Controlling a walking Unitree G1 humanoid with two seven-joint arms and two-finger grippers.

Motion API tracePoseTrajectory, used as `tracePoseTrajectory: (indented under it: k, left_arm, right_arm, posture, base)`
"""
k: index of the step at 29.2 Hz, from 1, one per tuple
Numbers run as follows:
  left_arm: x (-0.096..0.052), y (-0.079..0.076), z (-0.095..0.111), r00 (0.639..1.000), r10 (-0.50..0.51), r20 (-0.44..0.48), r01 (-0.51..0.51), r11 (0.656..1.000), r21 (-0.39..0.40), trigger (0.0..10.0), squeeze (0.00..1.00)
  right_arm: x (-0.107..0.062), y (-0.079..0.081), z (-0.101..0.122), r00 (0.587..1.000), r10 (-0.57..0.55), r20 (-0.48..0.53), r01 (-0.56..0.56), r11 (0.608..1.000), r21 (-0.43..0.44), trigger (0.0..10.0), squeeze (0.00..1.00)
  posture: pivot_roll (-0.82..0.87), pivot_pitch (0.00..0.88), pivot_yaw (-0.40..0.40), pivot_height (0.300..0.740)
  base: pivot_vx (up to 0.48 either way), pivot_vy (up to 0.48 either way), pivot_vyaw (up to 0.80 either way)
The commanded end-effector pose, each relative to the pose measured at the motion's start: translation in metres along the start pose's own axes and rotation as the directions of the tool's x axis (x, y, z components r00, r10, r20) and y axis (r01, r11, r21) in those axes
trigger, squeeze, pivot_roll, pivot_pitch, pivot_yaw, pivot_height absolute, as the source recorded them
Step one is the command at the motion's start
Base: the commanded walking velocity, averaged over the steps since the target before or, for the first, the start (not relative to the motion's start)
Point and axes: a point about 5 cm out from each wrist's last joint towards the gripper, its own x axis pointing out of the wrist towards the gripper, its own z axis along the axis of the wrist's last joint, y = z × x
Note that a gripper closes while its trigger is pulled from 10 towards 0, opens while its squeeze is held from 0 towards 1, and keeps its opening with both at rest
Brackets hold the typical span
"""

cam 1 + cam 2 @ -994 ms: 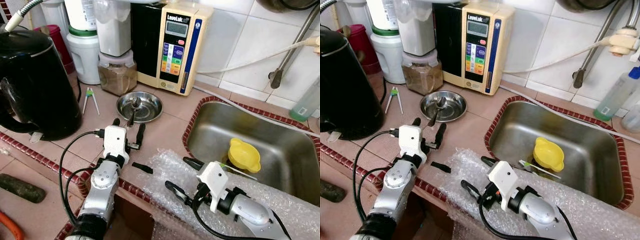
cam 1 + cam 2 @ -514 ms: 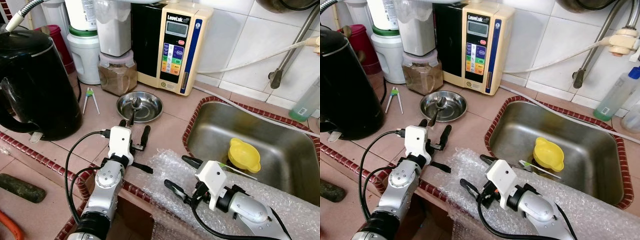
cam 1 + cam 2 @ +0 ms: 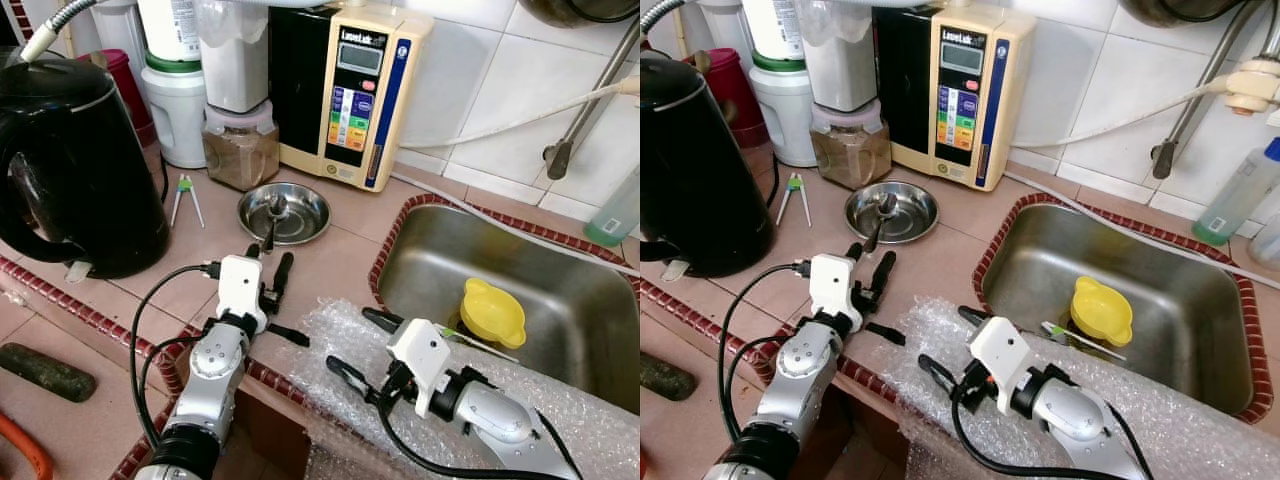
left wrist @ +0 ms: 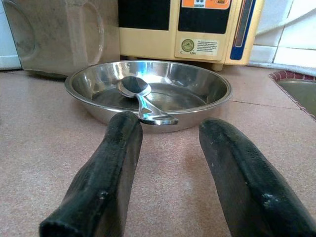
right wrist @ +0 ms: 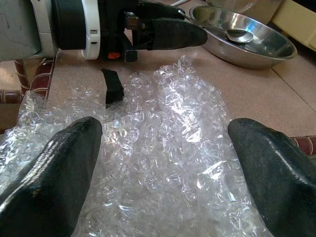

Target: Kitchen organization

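A shallow steel dish [image 3: 300, 205] with a spoon [image 3: 272, 220] in it stands on the pink counter, in front of the jar of brown powder. My left gripper [image 3: 270, 257] rests on the counter just short of the dish, open and holding nothing. In the left wrist view the spoon handle [image 4: 150, 114] juts over the rim [image 4: 89, 101] between my fingers [image 4: 103, 182]. My right gripper [image 3: 353, 343] hovers open over a sheet of bubble wrap [image 5: 163, 163] beside the sink.
A black kettle [image 3: 70, 170] stands at the left, with a water ionizer [image 3: 355, 95] and storage jars and tubs behind. Small tweezers [image 3: 185, 195] lie near the kettle. A yellow cup [image 3: 492, 312] sits in the sink [image 3: 400, 235]. A small black piece [image 3: 288, 334] lies by the counter edge.
My left gripper has edged to the right, in front of the dish, and its fingers look closer together. The right gripper has hardly moved. The camera shifted slightly.
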Motion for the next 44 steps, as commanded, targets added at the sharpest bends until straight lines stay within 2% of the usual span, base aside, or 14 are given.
tracePoseTrajectory:
  k: [1, 19, 32, 37, 44]
  left_arm:
    - [0.003, -0.002, 0.002, 1.0, -0.012, 0.005, 0.012, 1.0, 0.008, 0.0, 0.0]
    - [0.006, -0.001, 0.003, 1.0, 0.001, 0.014, -0.001, 1.0, 0.004, 0.0, 0.0]
    - [0.005, 0.003, 0.011, 0.997, 0.011, 0.072, -0.011, 1.0, 0.005, 0.0, 0.0]
    - [0.003, 0.007, 0.023, 0.99, 0.017, 0.14, -0.019, 1.0, 0.015, 0.0, 0.0]
    - [0.0, 0.002, 0.039, 0.975, -0.018, 0.221, 0.015, 1.0, 0.018, 0.0, 0.0]
  right_arm:
    - [0.0, -0.002, -0.001, 1.0, 0.002, -0.01, -0.002, 1.0, -0.014, 10.0, 0.0]
    - [0.001, -0.003, -0.003, 1.0, -0.007, -0.02, 0.007, 1.0, -0.025, 10.0, 0.0]
    - [0.001, -0.004, -0.004, 1.0, -0.011, -0.025, 0.01, 0.999, -0.034, 10.0, 0.0]
    - [0.001, -0.005, -0.004, 1.0, -0.013, -0.027, 0.012, 0.999, -0.039, 10.0, 0.0]
    - [0.002, -0.006, -0.005, 0.999, -0.013, -0.029, 0.012, 0.999, -0.047, 10.0, 0.0]
  posture:
    - [0.14, 0.0, -0.047, 0.74]
    - [0.14, 0.0, -0.043, 0.74]
    - [0.14, 0.0, -0.043, 0.74]
    - [0.14, 0.0, -0.045, 0.74]
    - [0.15, 0.0, -0.05, 0.74]
  base:
    - [0.0, 0.0, 0.0]
    - [0.0, 0.0, 0.0]
    - [0.0, 0.0, 0.0]
    - [0.0, 0.0, 0.0]
    - [0.0, 0.0, 0.0]
